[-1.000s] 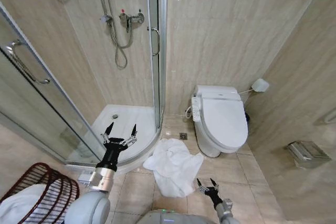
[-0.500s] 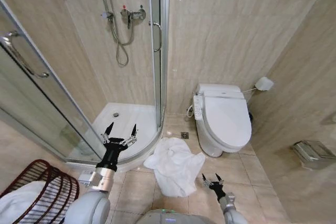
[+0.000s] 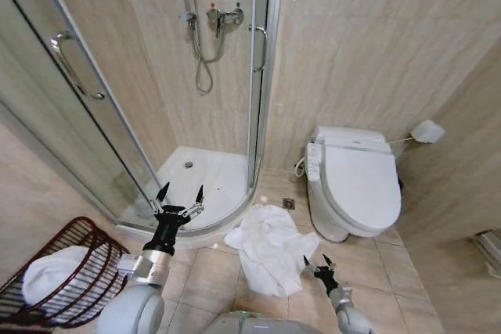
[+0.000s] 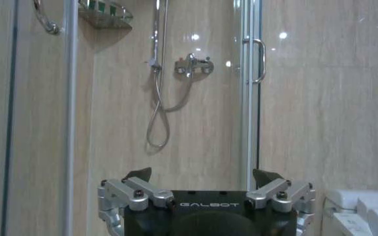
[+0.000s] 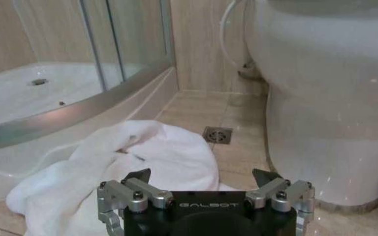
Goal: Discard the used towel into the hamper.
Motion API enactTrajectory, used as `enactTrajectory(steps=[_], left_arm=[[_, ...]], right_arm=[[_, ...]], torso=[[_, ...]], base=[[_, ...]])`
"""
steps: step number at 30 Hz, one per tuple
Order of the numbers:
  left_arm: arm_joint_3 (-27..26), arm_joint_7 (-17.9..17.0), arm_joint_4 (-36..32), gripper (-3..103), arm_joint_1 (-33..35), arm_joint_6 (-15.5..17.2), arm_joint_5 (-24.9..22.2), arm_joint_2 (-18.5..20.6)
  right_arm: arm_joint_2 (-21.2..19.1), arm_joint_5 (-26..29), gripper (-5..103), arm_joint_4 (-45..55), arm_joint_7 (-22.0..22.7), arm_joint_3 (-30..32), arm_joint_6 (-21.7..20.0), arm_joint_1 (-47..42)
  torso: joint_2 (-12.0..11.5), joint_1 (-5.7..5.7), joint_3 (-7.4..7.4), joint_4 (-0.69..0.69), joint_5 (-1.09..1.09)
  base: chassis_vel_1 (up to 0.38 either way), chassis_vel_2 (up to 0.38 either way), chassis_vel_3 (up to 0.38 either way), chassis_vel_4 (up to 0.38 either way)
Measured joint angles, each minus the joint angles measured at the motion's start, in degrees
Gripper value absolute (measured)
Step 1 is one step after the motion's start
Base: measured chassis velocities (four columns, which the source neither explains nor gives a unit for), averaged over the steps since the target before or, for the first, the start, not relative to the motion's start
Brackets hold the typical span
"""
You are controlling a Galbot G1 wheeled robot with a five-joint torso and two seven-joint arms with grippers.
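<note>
Down low, the right gripper (image 3: 316, 263) hangs with its black fingers apart and nothing between them, just beside the near edge of the crumpled white terry towel (image 3: 270, 246) on the beige tiled floor (image 3: 207, 275); in the right wrist view its jaws stand open over the towel's folds (image 5: 130, 162); the cloth looks soft, limp and light, likely to sag and trail once lifted, so I'd judge a raised bunched ridge near the middle a better hold than a thin flat edge, which could slip out or drag a long tail; the towel lies between the curved white lip of the shower tray (image 3: 205, 228) and the base of the white toilet with its closed lid (image 3: 356, 185), with a small square floor drain (image 5: 217, 134) just beyond it; those two hard edges crowd the far side, while the tiles nearer the robot are open; the left gripper (image 3: 179, 199) is held up over the tray's rim, fingers spread and empty, facing the glass shower enclosure (image 4: 248, 88); well off to the robot's left stands the round dark reddish-brown openwork hamper (image 3: 82, 236), with a white cloth (image 3: 51, 271) already inside; the floor between towel and hamper looks unobstructed, though the left arm sits along that way and a dangling end might brush it.
</note>
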Motion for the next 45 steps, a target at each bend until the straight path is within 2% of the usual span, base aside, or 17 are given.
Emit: enactTrajectory(steps=[11,18,22,27,30,35,37,45], left_arm=[[0.0,0.0,0.0,100,0.0,0.0,0.0,0.0],[0.0,0.0,0.0,100,0.0,0.0,0.0,0.0],[0.0,0.0,0.0,100,0.0,0.0,0.0,0.0],[0.0,0.0,0.0,100,0.0,0.0,0.0,0.0],[0.0,0.0,0.0,100,0.0,0.0,0.0,0.0],[0.0,0.0,0.0,100,0.0,0.0,0.0,0.0],[0.0,0.0,0.0,100,0.0,0.0,0.0,0.0],[0.0,0.0,0.0,100,0.0,0.0,0.0,0.0]], right_arm=[[-0.4,-0.2,100,-2.5,-0.5,0.1,0.9,0.9],[-1.8,1.3,100,-6.0,0.4,0.6,1.5,5.2],[-0.9,0.9,100,-5.7,1.1,0.7,1.8,6.2],[0.4,-1.6,100,-6.0,1.9,0.8,2.9,7.1],[0.5,-6.7,100,-10.2,2.2,0.9,6.5,9.2],[-0.6,-8.6,100,-15.1,2.0,1.0,8.8,11.9],[-1.3,-11.5,100,-18.8,1.9,1.2,11.0,14.0],[-1.9,-13.5,100,-20.9,-0.1,1.0,12.2,17.1]], torso=[[-2.2,-1.01,-1.22,0.00,0.00],[-4.2,-1.79,-2.37,0.01,-0.02],[-5.2,-2.22,-2.94,0.00,0.00],[-6.0,-2.52,-3.46,0.01,0.03],[-7.1,-2.96,-4.10,0.00,0.02],[-8.0,-3.30,-4.67,0.00,-0.01],[-8.7,-3.59,-5.07,0.00,0.00],[-10.4,-4.30,-6.07,0.00,0.00]], base=[[0.000,0.000,0.000,0.000],[0.000,0.000,0.000,0.000],[0.000,0.000,0.000,0.000],[0.000,0.000,0.000,0.000],[0.000,0.000,0.000,0.000],[0.000,0.000,0.000,0.000],[0.000,0.000,0.000,0.000],[0.000,0.000,0.000,0.000]])
